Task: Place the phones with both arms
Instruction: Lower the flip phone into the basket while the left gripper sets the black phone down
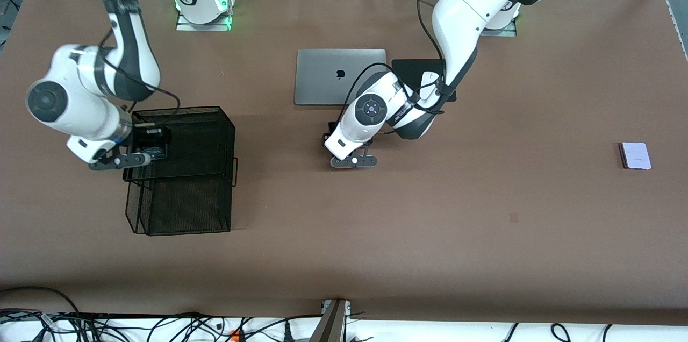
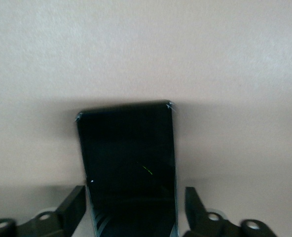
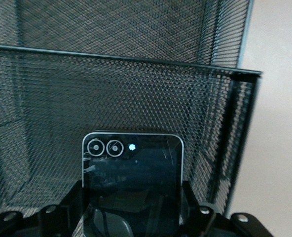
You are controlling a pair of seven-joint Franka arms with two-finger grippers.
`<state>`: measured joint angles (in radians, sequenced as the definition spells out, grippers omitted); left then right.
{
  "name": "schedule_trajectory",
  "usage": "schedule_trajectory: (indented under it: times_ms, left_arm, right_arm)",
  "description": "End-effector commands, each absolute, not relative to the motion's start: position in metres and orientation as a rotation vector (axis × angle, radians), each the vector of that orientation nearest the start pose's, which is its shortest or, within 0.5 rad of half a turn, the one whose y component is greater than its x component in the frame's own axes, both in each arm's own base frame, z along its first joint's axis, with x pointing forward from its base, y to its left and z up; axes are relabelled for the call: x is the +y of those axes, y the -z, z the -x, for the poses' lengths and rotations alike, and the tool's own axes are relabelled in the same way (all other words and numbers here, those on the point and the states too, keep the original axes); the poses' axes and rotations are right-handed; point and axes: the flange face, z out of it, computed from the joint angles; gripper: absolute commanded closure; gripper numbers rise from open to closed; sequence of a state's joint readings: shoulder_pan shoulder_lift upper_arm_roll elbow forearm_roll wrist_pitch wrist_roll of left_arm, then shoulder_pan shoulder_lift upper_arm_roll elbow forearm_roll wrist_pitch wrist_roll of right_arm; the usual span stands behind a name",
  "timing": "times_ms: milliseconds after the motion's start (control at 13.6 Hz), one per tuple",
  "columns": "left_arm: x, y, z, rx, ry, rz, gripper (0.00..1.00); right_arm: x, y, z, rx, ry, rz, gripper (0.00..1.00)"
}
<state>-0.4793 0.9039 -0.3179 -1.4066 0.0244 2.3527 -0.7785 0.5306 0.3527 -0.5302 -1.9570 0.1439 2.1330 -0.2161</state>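
Note:
My right gripper point(image 1: 153, 147) is over the black mesh tray point(image 1: 226, 116), down inside it in the right wrist view point(image 3: 132, 207). It is shut on the small near-square black phone point(image 3: 131, 168), whose two camera rings and light dot show. My left gripper point(image 1: 329, 140) is low at the table's middle, nearer the front camera than the laptop. In the left wrist view it point(image 2: 135, 207) is open, one finger at each side of the long slim black phone point(image 2: 126, 148) lying flat, with small gaps. The lilac-white phone point(image 1: 634, 155) lies toward the left arm's end.
The mesh tray has a lower tier point(image 1: 183, 207) that juts toward the front camera; its mesh walls point(image 3: 136, 89) surround the held phone. A closed grey laptop point(image 1: 339, 76) lies beside a black pad point(image 1: 414, 68) with a white mouse point(image 1: 428, 81). Cables run along the front edge.

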Motion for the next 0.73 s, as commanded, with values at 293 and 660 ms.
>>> schedule_trajectory:
  times_ms: [293, 660]
  left_arm:
    - [-0.354, -0.328, -0.614, -0.278, -0.213, 3.103, 0.0]
    - [-0.128, -0.388, -0.664, -0.373, -0.362, 2.967, 0.0]
  right_arm:
    - [0.031, -0.395, -0.633, -0.271, -0.084, 3.147, 0.0]
    - [0.125, -0.469, -0.642, -0.149, -0.084, 3.16, 0.0]
